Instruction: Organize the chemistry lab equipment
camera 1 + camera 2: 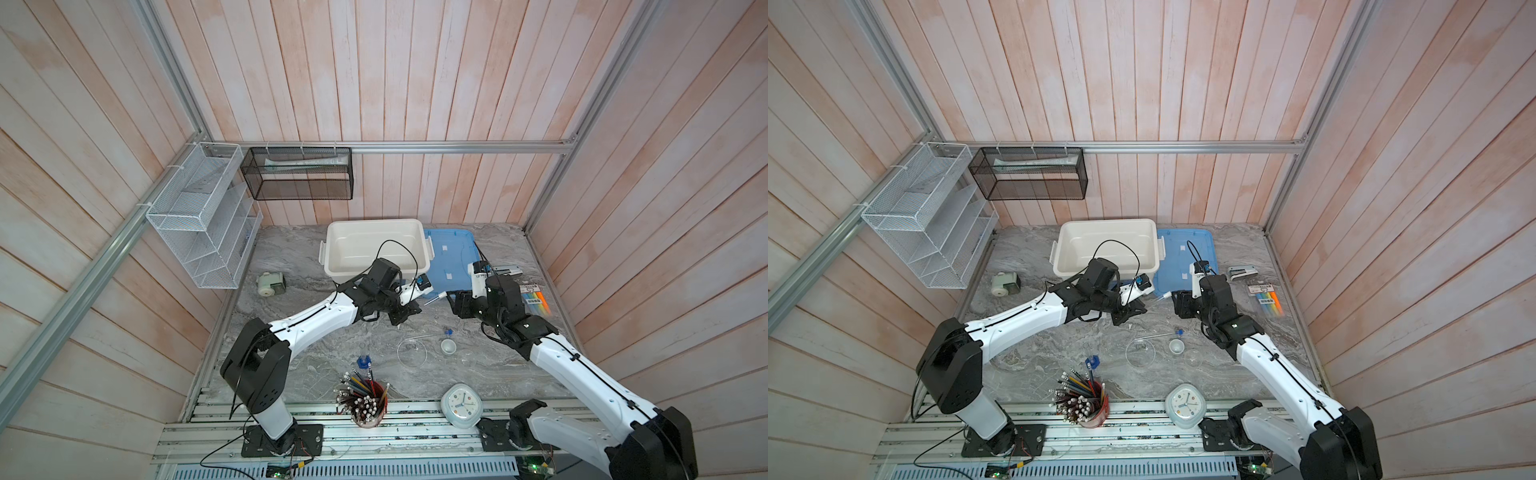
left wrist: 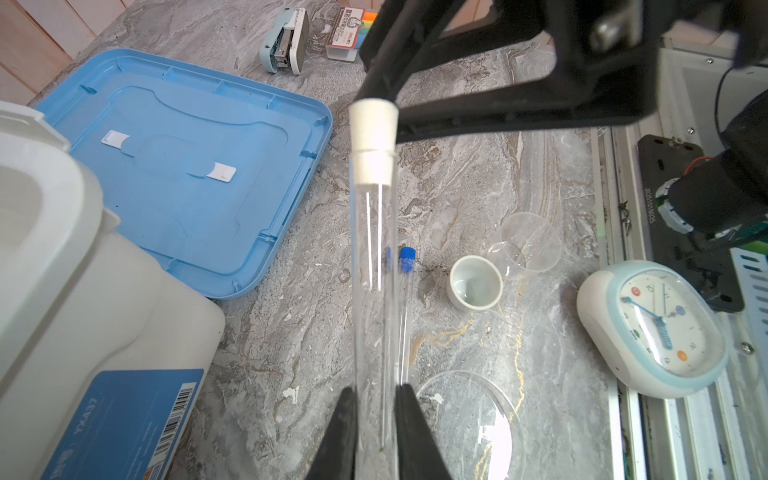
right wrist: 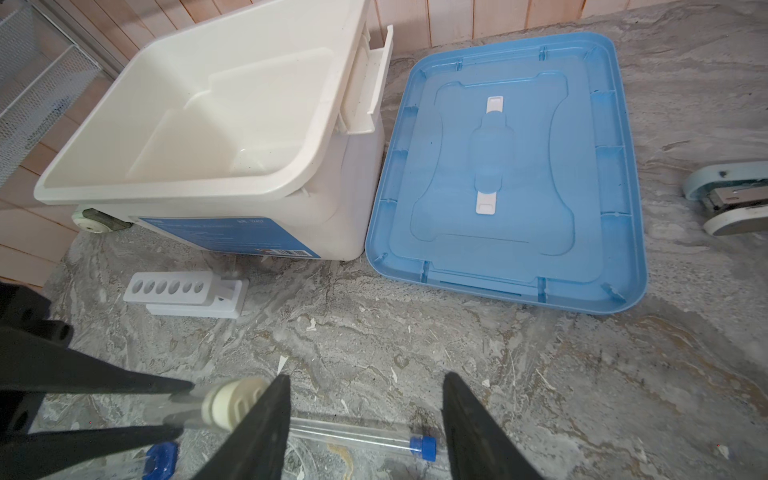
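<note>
My left gripper [image 2: 376, 388] is shut on a clear tube with a white cap [image 2: 372, 141], held above the table. In both top views the tube [image 1: 436, 298] [image 1: 1163, 296] points toward my right gripper [image 1: 454, 300]. The right gripper [image 3: 365, 376] stands open, and the white cap [image 3: 237, 403] sits just beside one of its fingers [image 3: 266, 424]. A blue-capped tube [image 3: 353, 432] [image 1: 434, 332] lies on the table below. The white rack [image 3: 174, 289] stands in front of the bin. A flat round dish [image 1: 411, 352], a tiny cup [image 1: 448, 345] and a blue-topped bottle [image 1: 364, 362] rest nearer the front.
An open white bin [image 1: 376, 245] and its blue lid [image 1: 451, 257] sit at the back. A red cup of pencils [image 1: 368, 401] and a white clock [image 1: 461, 405] stand at the front edge. A stapler [image 1: 507, 271] and highlighters [image 1: 536, 301] lie at the right.
</note>
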